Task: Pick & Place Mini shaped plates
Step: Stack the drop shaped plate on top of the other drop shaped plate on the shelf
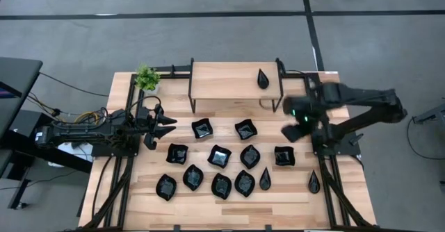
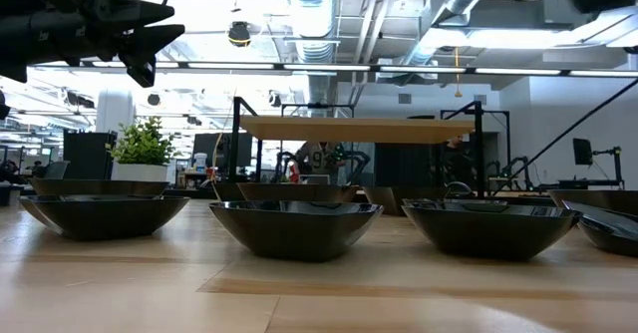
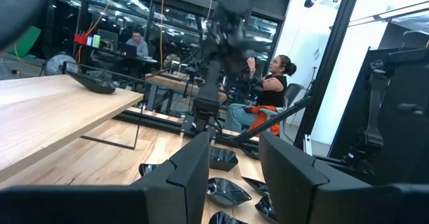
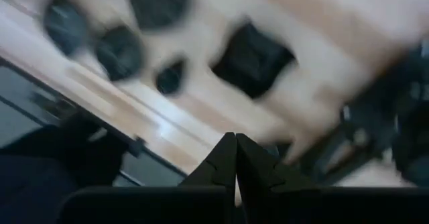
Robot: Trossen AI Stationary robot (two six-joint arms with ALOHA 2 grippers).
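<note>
Several mini shaped plates, small glossy black dishes, lie spread over the wooden table [image 1: 139, 204], among them a wavy square one [image 1: 202, 128] and a leaf-shaped one [image 1: 221, 185]. One teardrop plate [image 1: 262, 78] rests on the raised shelf [image 1: 222, 83] at the far side. My left gripper [image 1: 167, 126] hovers open above the table's left part, pointing level toward the plates; its fingers [image 3: 194, 174] hold nothing. My right gripper [image 1: 290, 131] hangs shut above the table's right part, pointing down, with a square plate [image 4: 253, 58] below it. It holds nothing.
A small green plant [image 1: 147, 77] stands at the far left corner, left of the shelf. The shelf's black metal frame [image 1: 191, 93] rises at the back. People sit in the room beyond the table [image 3: 271, 90]. Bare wood lies along the near edge.
</note>
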